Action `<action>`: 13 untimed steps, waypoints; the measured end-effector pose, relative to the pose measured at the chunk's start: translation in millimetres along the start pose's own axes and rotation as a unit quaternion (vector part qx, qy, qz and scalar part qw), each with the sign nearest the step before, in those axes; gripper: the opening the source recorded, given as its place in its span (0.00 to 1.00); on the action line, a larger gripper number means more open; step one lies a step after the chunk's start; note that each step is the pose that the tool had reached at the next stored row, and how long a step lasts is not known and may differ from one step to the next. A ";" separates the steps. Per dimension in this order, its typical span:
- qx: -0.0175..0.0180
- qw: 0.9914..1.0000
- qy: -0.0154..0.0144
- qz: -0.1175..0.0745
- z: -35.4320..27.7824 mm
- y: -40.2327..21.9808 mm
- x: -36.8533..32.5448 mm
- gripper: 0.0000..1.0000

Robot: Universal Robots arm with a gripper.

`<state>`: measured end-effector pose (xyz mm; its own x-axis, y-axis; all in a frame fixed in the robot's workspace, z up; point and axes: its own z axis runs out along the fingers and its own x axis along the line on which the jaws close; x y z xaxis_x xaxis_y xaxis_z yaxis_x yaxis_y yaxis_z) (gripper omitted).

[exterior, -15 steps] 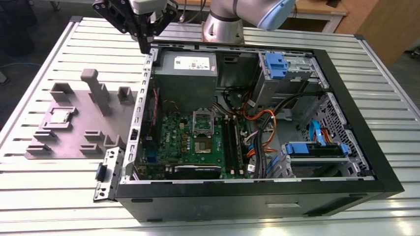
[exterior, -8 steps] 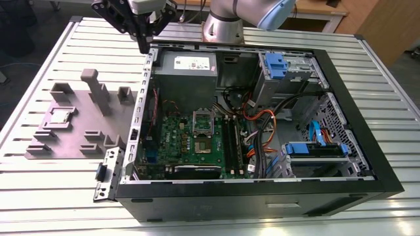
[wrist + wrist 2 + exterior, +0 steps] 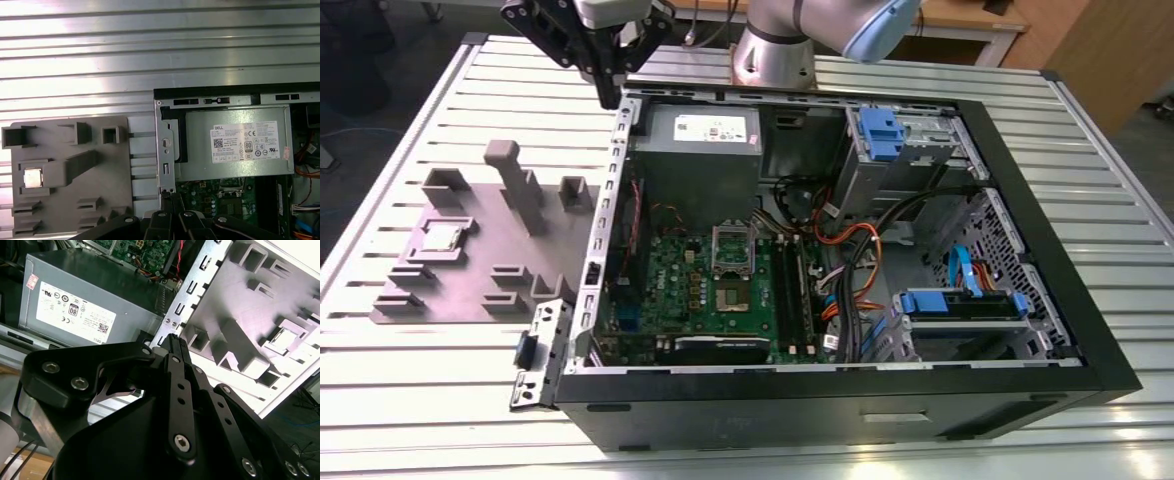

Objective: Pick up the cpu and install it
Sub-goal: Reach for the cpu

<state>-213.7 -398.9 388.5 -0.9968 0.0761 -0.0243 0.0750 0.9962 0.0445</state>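
- Hovering above the far corner of the open PC case (image 3: pixel 854 400), the gripper (image 3: pixel 607 98) points pretty much straight down, with the arm coming in from behind the case.
- Fingers look pinched together, nothing held.
- The cpu (image 3: pixel 444 236) sits in a recess of the grey holder (image 3: pixel 467 300), well apart from the gripper, on the exterior view's left.

Prob. a robotics lab/workshop: slatted alu bench (image 3: pixel 440 420), opened PC case (image 3: pixel 827 410), grey jig plate (image 3: pixel 467 290).
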 end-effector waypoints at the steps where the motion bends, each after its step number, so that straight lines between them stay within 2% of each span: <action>1: 0.000 1.000 0.000 0.000 0.0 0.0 0.2 0.14; 13: 0.000 1.000 0.000 0.000 0.1 -0.3 4.1 0.14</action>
<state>-217.8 -398.9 388.3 -0.9968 0.0764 -0.0243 0.0753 0.9962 0.0446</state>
